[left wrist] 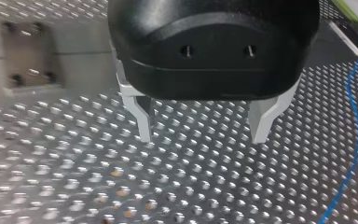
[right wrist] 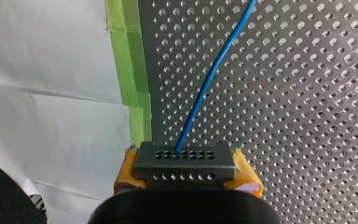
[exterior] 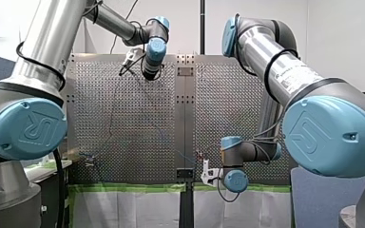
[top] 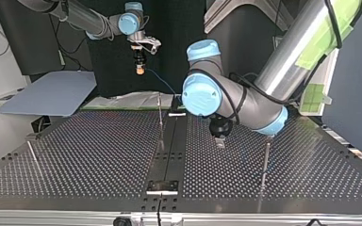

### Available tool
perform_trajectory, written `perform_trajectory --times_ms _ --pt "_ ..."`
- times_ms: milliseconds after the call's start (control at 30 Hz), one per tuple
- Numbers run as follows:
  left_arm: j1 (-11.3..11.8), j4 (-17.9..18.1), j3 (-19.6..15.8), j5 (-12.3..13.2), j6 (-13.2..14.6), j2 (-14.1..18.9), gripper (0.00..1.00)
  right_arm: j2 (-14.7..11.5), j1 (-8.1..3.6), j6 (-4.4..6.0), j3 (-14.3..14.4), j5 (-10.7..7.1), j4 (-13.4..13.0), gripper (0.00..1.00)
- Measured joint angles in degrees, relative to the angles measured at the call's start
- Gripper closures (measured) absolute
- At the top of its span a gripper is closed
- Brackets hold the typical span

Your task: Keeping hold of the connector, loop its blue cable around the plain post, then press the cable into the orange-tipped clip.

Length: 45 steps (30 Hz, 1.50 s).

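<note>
Perforated metal table [top: 99, 155], green tape [right wrist: 130, 60] along edge. Rt pincer [right wrist: 186, 176] clamped on grey connector [right wrist: 186, 163] by that edge, blue cable [right wrist: 209, 79] trailing across holes. Left pincer [left wrist: 202, 138] apart, empty, well above table. Cable prob. light, thin, floppy, springy; apt to slip off post w/o tension. Best gripped by rigid connector body, not wire.

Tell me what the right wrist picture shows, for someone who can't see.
My right arm's jaws, with yellow pads, clamp a grey connector. Its blue cable runs ahead over the holed metal table, beside green tape and white paper.
</note>
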Motion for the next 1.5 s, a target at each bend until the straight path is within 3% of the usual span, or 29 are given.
perform_trajectory --times_ms 233,567,933,1500 --pt "1.2 2.6 0.0 -1.0 4.0 -3.2 0.00 0.0 0.07 -0.02 0.0 0.00 0.0 1.00" --pt "3.5 2.8 0.5 -2.8 8.2 -5.5 0.00 0.0 0.31 -0.04 0.0 0.00 0.0 1.00" --pt "5.3 3.8 0.6 -3.1 8.8 -6.0 0.00 0.0 0.52 -0.11 0.0 0.00 -0.3 1.00" --pt "5.7 5.5 0.7 -4.5 8.7 -10.4 0.00 0.0 0.68 -0.11 0.0 0.00 -0.5 1.00"
